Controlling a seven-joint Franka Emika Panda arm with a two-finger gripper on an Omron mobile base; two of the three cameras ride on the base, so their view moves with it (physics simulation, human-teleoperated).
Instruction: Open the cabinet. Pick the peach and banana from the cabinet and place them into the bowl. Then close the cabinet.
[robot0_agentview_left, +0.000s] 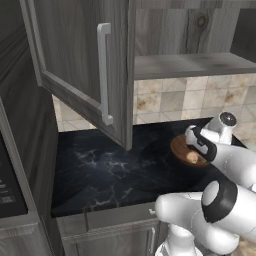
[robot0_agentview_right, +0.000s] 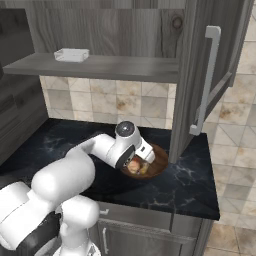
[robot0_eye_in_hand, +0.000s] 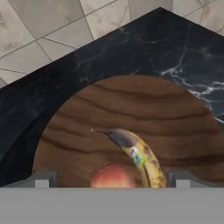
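Note:
The cabinet stands open, its left door and right door both swung out. On the black counter below sits the brown wooden bowl. The banana lies in the bowl, and the peach rests beside it. My gripper hovers just above the bowl, open, with its fingertips wide apart and nothing held between them.
A small white box sits on the cabinet shelf. Long silver handles stick out from the open doors over the counter. A tall dark unit bounds the counter on the left.

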